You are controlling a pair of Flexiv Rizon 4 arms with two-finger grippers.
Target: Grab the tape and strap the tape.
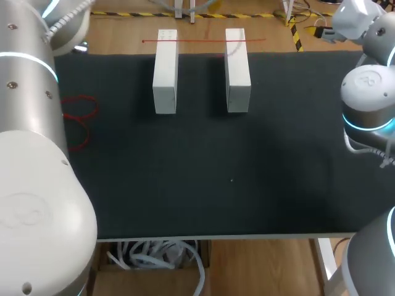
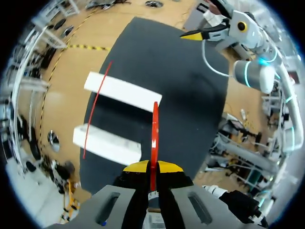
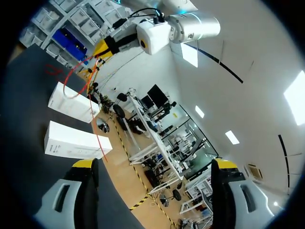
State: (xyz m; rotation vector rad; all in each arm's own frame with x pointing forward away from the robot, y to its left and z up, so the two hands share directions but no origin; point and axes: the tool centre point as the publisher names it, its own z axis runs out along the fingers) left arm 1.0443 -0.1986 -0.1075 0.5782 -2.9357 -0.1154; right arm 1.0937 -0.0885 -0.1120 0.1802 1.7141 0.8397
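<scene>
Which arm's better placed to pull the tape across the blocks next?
Left. The left gripper is shut on the red tape, which runs ahead toward the white blocks. The right gripper is open wide and holds nothing.

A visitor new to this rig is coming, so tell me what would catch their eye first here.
Two white blocks stand side by side at the far part of the black table, with a thin red tape stretched across their far ends. The left gripper is shut on another red tape, which runs out ahead of it, while the right gripper hangs open with nothing between its fingers.
</scene>
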